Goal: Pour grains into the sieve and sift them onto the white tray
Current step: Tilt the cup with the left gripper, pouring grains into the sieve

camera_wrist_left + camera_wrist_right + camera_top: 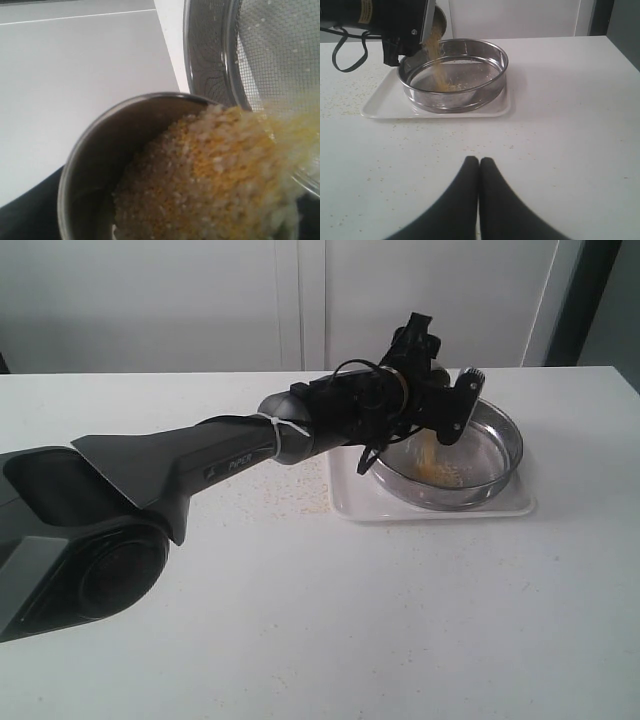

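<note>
My left gripper (447,408) is shut on a small steel cup (87,165) and holds it tipped over the sieve's far rim. The grains (215,175), golden meal mixed with paler flakes, slide over the cup's lip and fall in a stream (433,55) onto the mesh. The sieve (497,445), a wide steel ring (470,87), stands on the white tray (350,505). A small yellow heap (440,472) lies inside the sieve. My right gripper (479,161) is shut and empty, low over the table, well short of the tray (385,102).
Stray grains speckle the table beside the tray (295,502) and in front of it (420,135). A white wall with panel seams stands behind the table. The left arm (200,465) stretches across the table's left half.
</note>
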`<state>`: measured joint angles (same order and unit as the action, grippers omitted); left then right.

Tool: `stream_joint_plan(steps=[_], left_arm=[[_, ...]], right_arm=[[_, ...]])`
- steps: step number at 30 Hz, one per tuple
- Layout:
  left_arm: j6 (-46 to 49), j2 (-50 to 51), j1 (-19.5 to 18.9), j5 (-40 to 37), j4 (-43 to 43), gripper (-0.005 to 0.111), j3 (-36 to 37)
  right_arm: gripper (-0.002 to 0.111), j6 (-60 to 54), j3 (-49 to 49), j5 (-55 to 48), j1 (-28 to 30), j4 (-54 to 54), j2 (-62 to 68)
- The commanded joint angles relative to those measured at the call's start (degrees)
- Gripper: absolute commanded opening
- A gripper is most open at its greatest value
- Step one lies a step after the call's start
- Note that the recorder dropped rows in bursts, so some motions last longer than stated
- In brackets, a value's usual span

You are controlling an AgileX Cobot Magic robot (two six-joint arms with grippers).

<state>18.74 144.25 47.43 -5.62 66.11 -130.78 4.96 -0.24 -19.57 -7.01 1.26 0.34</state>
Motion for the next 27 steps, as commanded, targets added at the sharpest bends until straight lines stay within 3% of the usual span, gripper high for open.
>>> stream_joint_plan(steps=[1, 10, 21, 27], left_arm=[[0.98, -0.82, 0.01, 0.83, 3.08, 0.000, -0.67], [1.24, 0.50, -0.71, 0.85, 4.50, 0.000, -0.67], [3.14, 1.14, -0.71, 5.62, 18.43, 0.000, -1.27], [5.72, 1.14, -0.71, 6.00, 18.55, 0.000, -1.27]], right_arm=[[0.000, 0.10, 0.24, 0.36, 0.16, -0.21, -0.34], [0.000, 0.10, 0.24, 0.36, 0.16, -0.21, -0.34], [0.000, 0.10, 0.24, 0.36, 0.16, -0.21, -0.34], [0.000, 0.10, 0.24, 0.36, 0.16, -0.21, -0.34]])
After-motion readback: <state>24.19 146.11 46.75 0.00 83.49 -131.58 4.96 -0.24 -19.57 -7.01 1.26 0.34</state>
